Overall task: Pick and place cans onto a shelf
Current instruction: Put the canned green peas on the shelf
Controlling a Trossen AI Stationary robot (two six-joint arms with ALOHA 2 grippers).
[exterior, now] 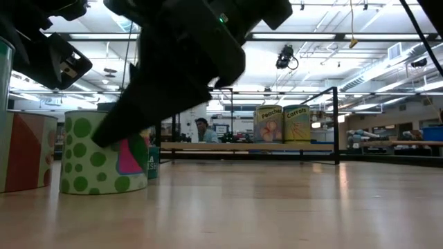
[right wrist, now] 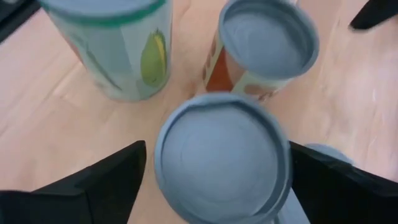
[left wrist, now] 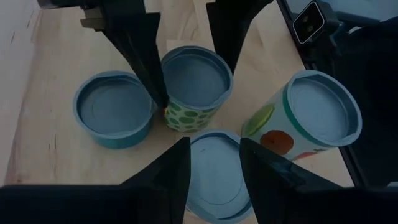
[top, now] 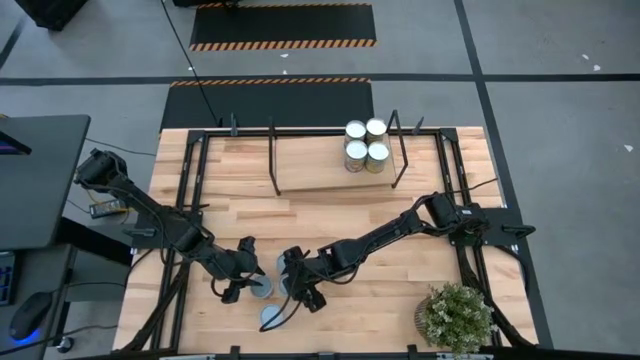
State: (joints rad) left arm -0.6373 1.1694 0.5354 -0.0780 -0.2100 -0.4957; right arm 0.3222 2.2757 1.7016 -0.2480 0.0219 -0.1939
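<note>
Cans (top: 365, 144), 4 upright on shelf (top: 310, 182), round tops skyward.

Four cans (top: 366, 144) on shelf (top: 320, 178)

Cans (left wrist: 196, 87): matt blue-grey lids, printed paper labels; tabletop (top: 330, 215): pale smooth wood.

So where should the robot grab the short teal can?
Grip its curved side wall, coming down from above. The short teal metal can stands upright with a flat lid, so only the sides offer a hold. The green-dotted can stands close beside it, so keep fingers off that side.
</note>
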